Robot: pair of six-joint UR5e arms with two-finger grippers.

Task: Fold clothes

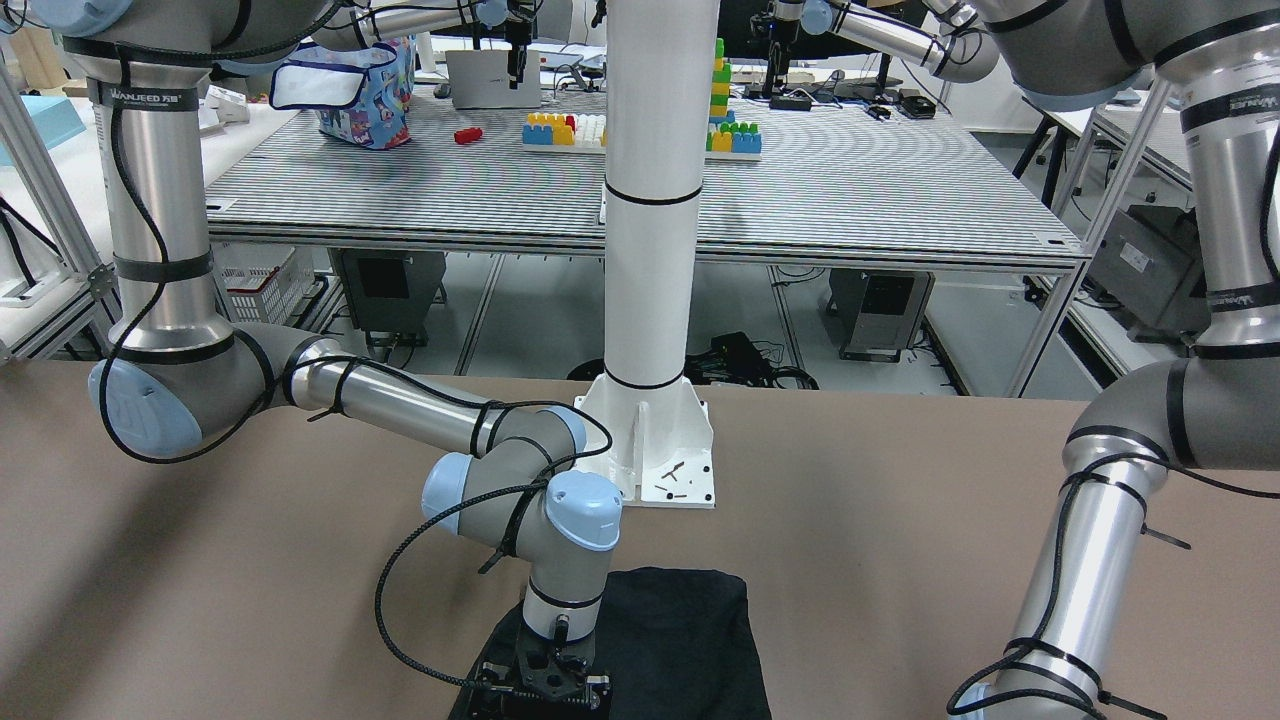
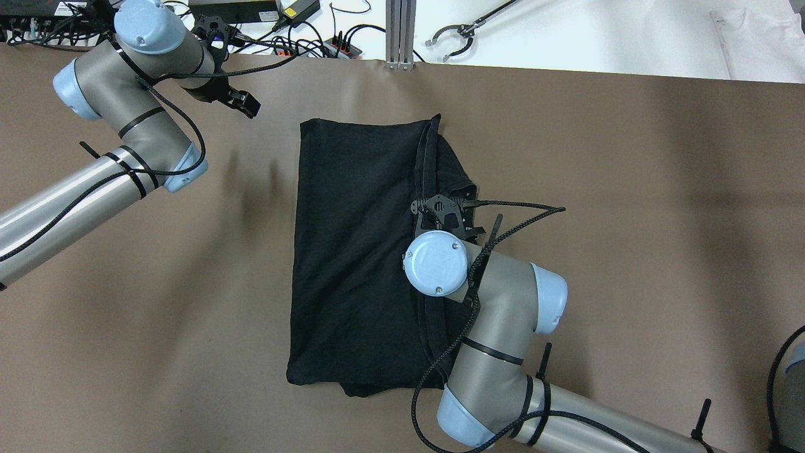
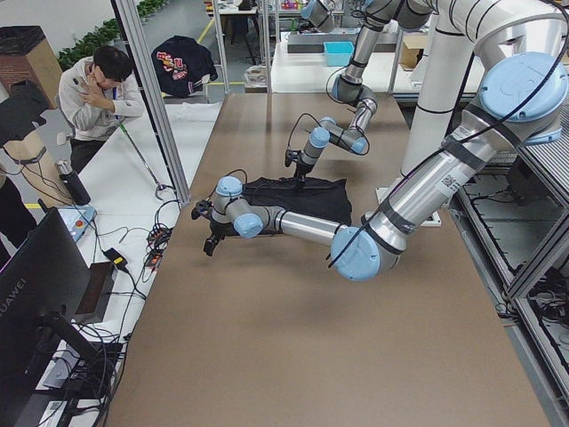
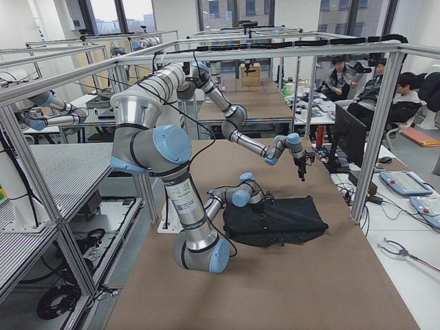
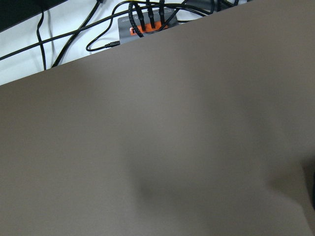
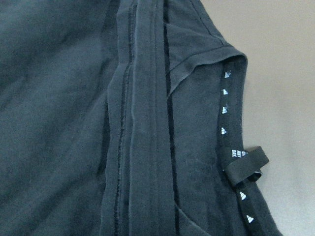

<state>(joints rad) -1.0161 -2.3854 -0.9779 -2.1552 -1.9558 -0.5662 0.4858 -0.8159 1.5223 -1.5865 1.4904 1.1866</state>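
Note:
A black garment (image 2: 358, 251) lies folded into a tall rectangle in the middle of the brown table (image 2: 629, 189). My right gripper (image 2: 443, 214) hangs low over its right edge, near the collar. The wrist partly hides its fingers, so I cannot tell whether it is open or shut. The right wrist view shows folded hems, the collar and a small neck loop (image 6: 243, 164), with no fingers in sight. My left gripper (image 2: 236, 97) is at the far left corner, well clear of the garment. Its wrist view shows mostly bare table (image 5: 157, 147), so I cannot tell its state.
A power strip with cables (image 2: 339, 47) and a grabber tool (image 2: 453, 34) lie on the white surface beyond the far edge. A white cloth (image 2: 761, 38) lies at the far right. The robot's white pedestal (image 1: 655, 470) stands at the near edge. Operators sit beyond the table.

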